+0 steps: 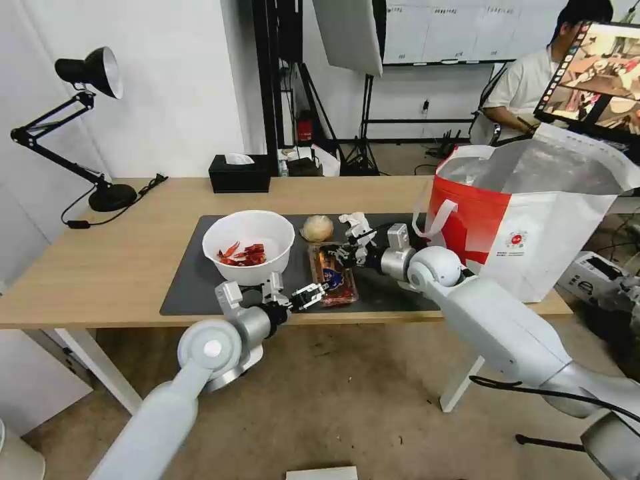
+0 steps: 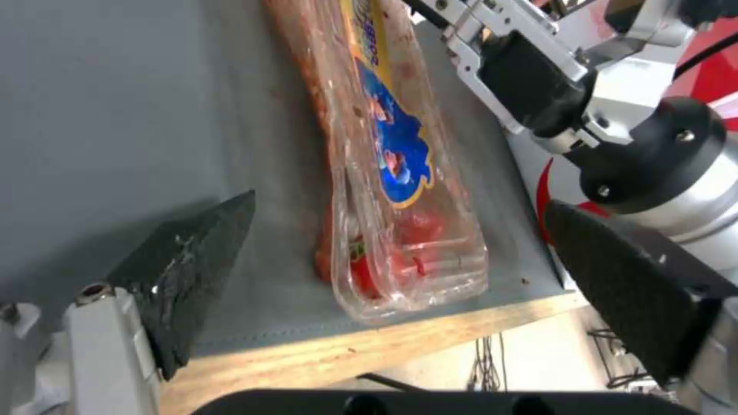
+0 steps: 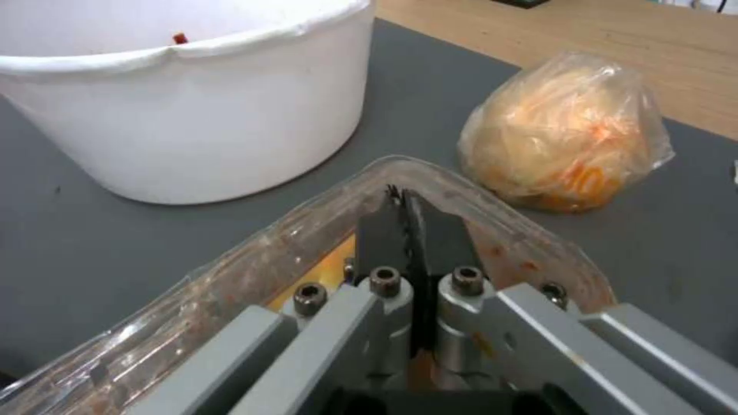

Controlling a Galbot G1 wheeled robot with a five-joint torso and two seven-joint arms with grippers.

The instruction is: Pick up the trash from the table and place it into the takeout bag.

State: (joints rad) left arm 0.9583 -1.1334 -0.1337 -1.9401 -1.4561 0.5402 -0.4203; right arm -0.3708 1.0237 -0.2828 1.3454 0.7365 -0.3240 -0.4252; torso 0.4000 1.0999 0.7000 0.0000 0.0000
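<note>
So the whole thing hinges on the clear food tray (image 1: 333, 275). It lies on the grey mat (image 1: 193, 280) near the front edge of the table (image 1: 100, 267), long axis running roughly 12 to 6 in the head view, near end almost at the mat's edge.

The left gripper (image 1: 312, 291) sits right at the tray's near end, coming in from about 8 o'clock. The left wrist view shows its two black pads (image 2: 192, 253) spread wide, with the tray's end in the gap between them and neither pad touching plastic as far as I can tell. So: wide open, holding nothing.

The right gripper (image 1: 348, 253) is at the tray's far end, reaching in from 3 o'clock. In its own wrist view the fingers (image 3: 388, 236) are pressed together over the tray's rim; it looks pinched onto the rim, though I can't see plastic between them for sure.

Both arms are about equally close. The bag (image 1: 533, 220) is off at 3 o'clock, the right arm's side. Bowl (image 1: 248, 245) and wrapped ball (image 1: 317, 228) sit at 10 to 12 o'clock from the tray.
</note>
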